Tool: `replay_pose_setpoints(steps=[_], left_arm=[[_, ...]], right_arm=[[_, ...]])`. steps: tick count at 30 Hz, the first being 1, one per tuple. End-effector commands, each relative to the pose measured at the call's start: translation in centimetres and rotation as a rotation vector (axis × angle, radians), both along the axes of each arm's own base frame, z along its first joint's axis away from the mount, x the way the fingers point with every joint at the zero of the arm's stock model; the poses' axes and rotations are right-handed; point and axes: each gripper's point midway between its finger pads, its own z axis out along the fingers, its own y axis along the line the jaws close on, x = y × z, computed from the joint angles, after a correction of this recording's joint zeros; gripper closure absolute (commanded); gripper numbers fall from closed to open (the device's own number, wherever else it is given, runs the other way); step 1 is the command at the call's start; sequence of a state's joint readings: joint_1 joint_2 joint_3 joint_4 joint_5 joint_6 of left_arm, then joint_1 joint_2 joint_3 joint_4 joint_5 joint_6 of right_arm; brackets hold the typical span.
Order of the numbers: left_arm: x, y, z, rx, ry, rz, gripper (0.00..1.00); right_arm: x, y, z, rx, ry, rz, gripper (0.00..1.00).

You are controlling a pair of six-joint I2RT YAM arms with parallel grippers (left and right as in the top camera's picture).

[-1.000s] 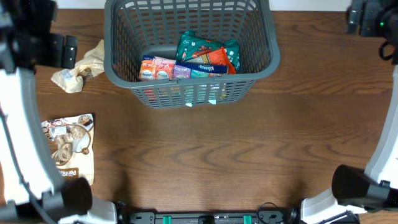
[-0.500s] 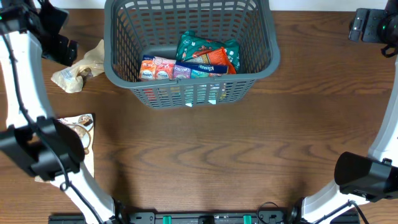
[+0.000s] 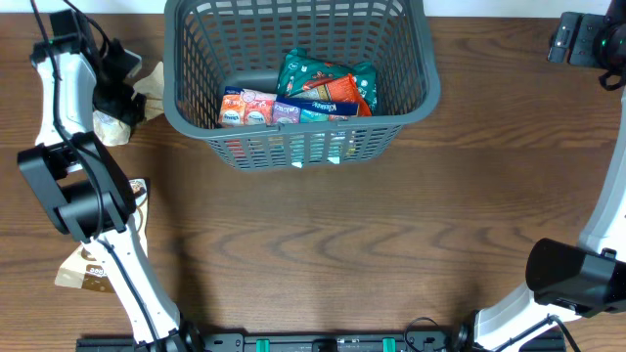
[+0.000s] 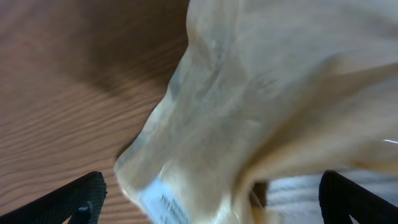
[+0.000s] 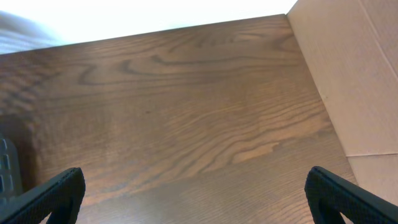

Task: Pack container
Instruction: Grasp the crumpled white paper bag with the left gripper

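The container, a large dark grey lattice basket, stands at the back centre and holds several coloured snack packets. A crumpled beige packet lies on the table just left of it. My left gripper is over this packet. In the left wrist view the beige packet fills the centre and right of the frame, and the left gripper is open with its fingers wide on either side of it. My right gripper is at the far right back. In its wrist view the right gripper is open and empty above bare wood.
A pretzel packet lies at the front left, partly hidden by my left arm. A cardboard box stands beyond the table's right edge.
My left arm has swung in from the left edge and its gripper has come down over the beige packet. The right gripper has hardly moved.
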State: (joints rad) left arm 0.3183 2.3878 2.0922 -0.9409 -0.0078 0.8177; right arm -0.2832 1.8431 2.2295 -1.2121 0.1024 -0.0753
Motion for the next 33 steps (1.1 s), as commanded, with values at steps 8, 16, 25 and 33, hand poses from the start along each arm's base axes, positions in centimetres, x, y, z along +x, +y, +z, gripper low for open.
replay_pose_setpoints(steps=[8, 16, 25, 33], left_arm=[[0.1, 1.5, -2.9, -0.007, 0.016, 0.004, 0.01], [-0.1, 1.1, -5.6, -0.038, 0.047, 0.002, 0.01], [-0.5, 0.2, -6.5, -0.094, 0.062, 0.038, 0.40], [-0.3, -1.4, -2.0, -0.133, 0.002, 0.248, 0.76]], right_arm=[[-0.4, 0.0, -0.4, 0.027, 0.010, -0.030, 0.01], [-1.3, 0.4, -1.2, 0.038, 0.062, -0.029, 0.01], [-1.6, 0.5, -1.4, 0.041, 0.075, -0.030, 0.01], [-1.6, 0.5, -1.4, 0.041, 0.075, -0.029, 0.01]])
